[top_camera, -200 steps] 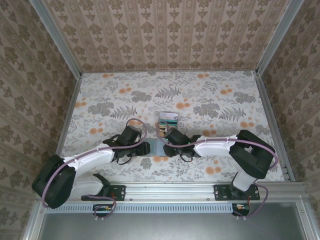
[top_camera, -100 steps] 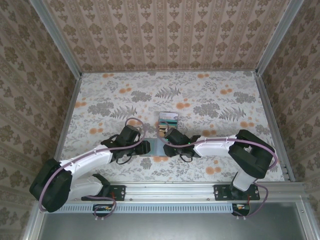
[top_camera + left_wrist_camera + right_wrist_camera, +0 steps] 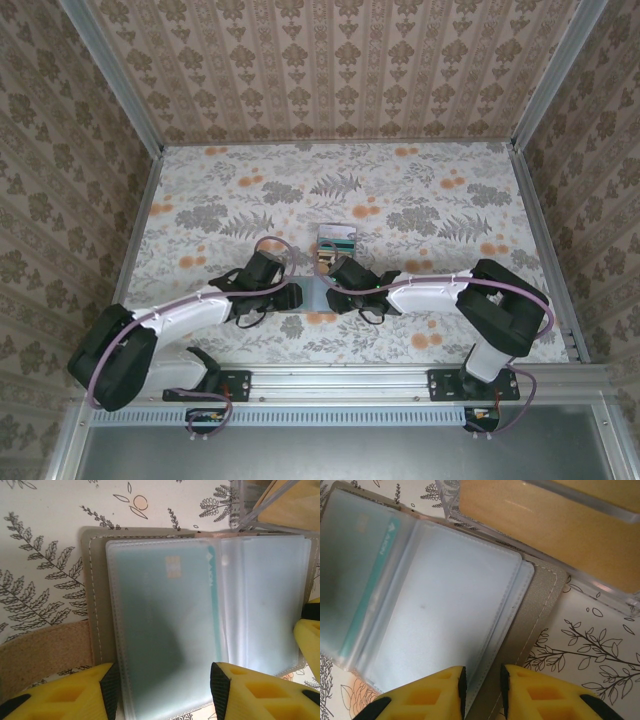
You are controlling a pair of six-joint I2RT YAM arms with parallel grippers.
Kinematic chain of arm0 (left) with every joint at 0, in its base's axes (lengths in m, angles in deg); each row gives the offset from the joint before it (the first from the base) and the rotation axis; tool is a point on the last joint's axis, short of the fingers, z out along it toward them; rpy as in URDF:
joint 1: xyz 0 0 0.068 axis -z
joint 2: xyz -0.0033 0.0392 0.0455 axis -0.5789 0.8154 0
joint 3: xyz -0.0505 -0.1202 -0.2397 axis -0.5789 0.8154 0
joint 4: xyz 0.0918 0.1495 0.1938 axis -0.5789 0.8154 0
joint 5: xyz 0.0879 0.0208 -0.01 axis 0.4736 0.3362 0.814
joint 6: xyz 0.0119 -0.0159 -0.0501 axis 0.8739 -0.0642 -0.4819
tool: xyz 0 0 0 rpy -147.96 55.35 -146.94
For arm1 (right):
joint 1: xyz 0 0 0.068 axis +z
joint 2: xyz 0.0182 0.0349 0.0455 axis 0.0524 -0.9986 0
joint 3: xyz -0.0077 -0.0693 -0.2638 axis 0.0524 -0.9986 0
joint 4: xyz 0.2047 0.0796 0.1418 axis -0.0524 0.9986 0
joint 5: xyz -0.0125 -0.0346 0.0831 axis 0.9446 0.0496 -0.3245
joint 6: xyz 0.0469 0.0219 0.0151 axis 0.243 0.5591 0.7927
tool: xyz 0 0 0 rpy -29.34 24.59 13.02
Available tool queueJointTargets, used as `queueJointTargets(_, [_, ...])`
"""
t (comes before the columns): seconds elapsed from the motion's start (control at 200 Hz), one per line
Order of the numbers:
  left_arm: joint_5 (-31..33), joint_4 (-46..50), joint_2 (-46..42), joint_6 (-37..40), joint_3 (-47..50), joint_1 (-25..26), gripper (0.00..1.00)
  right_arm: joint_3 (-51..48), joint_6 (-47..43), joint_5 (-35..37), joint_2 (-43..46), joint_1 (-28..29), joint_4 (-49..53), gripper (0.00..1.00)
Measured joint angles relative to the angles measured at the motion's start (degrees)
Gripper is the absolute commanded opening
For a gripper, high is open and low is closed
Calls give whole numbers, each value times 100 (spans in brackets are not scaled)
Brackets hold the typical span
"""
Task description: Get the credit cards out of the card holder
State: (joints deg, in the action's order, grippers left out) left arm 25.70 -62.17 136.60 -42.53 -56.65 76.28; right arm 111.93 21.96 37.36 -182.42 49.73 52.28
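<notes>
The left gripper [image 3: 163, 682] spreads open over the card holder [image 3: 94, 605], which lies opened flat on the tabletop [image 3: 45, 525] with a teal credit card [image 3: 165, 620] in its pocket, while the right gripper [image 3: 483, 682] is narrowed over a pocket edge, though I cannot tell whether it pinches.

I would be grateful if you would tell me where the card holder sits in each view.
Top external: card holder just below picture centre.
Left wrist: card holder across the centre, lying open.
Right wrist: card holder left and centre.
Shared landmark: teal-green card in its pocket, both wrist views.
</notes>
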Motion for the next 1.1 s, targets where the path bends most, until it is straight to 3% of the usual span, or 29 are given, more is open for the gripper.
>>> queueJointTargets(0.68, [-203,-365,140,-20,0,188,53,0,22,2,-13,4,-2,28])
queueJointTargets(0.76, [-225,-385,140,-17,0,190,62,0,22,2,-13,4,-2,28])
queueJointTargets(0.92, [-308,-490,140,-63,-13,251,91,0,37,2,-20,4,-17,28])
queueJointTargets(1.02, [-361,-555,140,-55,-44,258,100,2,42,2,-39,4,-35,28])
queueJointTargets(1.1, [-378,-544,122,-35,-70,258,100,2,42,0,-39,4,-48,28])
